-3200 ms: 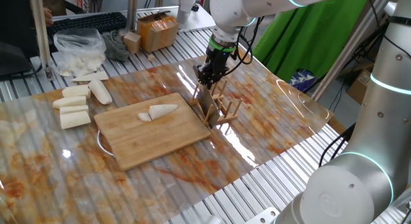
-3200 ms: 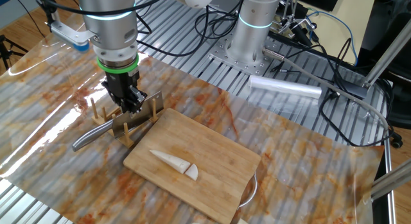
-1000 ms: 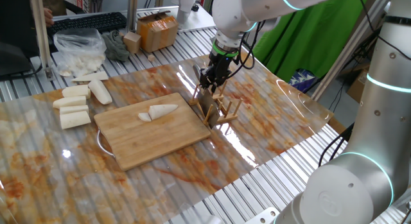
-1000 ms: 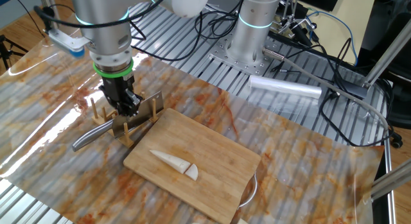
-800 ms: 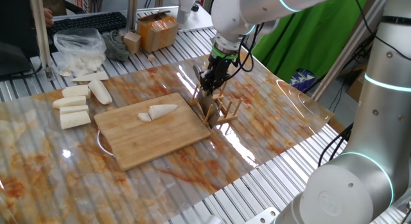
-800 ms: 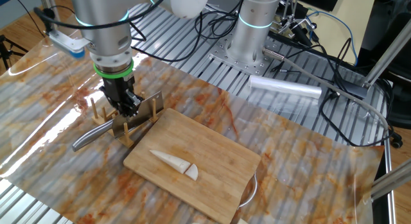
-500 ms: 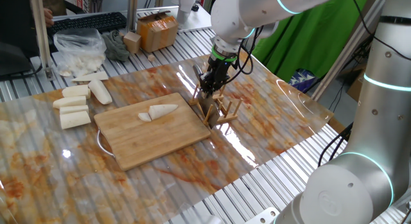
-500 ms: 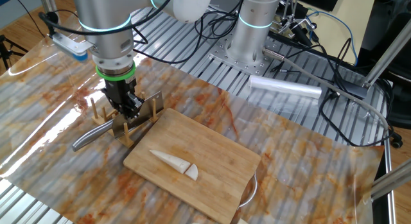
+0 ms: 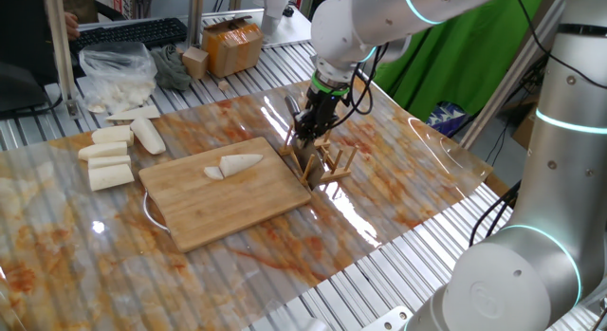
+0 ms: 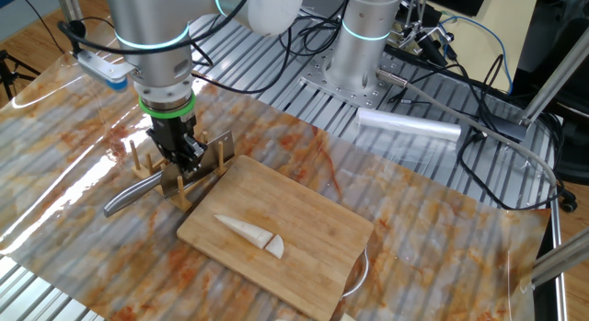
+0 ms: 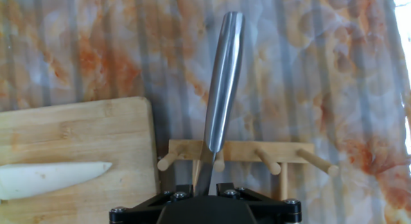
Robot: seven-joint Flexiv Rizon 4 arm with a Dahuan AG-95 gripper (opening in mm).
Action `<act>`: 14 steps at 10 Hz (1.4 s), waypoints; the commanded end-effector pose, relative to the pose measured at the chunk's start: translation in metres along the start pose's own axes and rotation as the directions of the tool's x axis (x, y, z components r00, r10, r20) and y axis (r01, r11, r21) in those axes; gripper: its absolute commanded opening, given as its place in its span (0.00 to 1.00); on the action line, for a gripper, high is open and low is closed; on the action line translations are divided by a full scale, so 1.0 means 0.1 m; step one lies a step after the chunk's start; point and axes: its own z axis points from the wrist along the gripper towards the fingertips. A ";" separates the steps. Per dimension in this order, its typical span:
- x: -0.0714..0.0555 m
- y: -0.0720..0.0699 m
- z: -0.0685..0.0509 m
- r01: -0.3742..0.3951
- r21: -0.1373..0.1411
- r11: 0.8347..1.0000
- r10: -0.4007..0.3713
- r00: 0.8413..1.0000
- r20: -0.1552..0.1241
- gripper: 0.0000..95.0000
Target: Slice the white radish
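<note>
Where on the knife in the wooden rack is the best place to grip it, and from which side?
Grip the knife by its steel handle, coming straight down from above. The blade stands on edge between the rack pegs, so only the handle juts out free.

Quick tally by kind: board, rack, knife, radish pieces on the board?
cutting board: 1
knife rack: 1
knife: 1
white radish, pieces on the board: 2
Total: 5

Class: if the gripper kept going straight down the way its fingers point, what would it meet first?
Most likely the knife lying in the wooden rack, directly below the gripper; whether they already touch is unclear.
</note>
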 end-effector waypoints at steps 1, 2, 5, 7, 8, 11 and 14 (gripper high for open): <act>0.01 0.00 0.02 -0.001 -0.003 1.000 0.001 1.000 0.001 0.20; 0.01 0.00 0.04 -0.001 -0.004 1.000 0.001 1.000 0.005 0.20; -0.01 0.00 0.07 -0.004 -0.010 1.000 0.005 1.000 0.011 0.20; -0.02 0.00 0.07 -0.007 -0.013 1.000 0.008 1.000 0.011 0.20; -0.02 0.00 0.07 -0.006 -0.012 1.000 0.006 1.000 0.011 0.20; -0.01 0.00 0.07 -0.004 -0.013 1.000 0.004 1.000 0.010 0.00; 0.01 0.03 0.10 -0.005 -0.032 0.999 0.006 1.000 0.007 0.00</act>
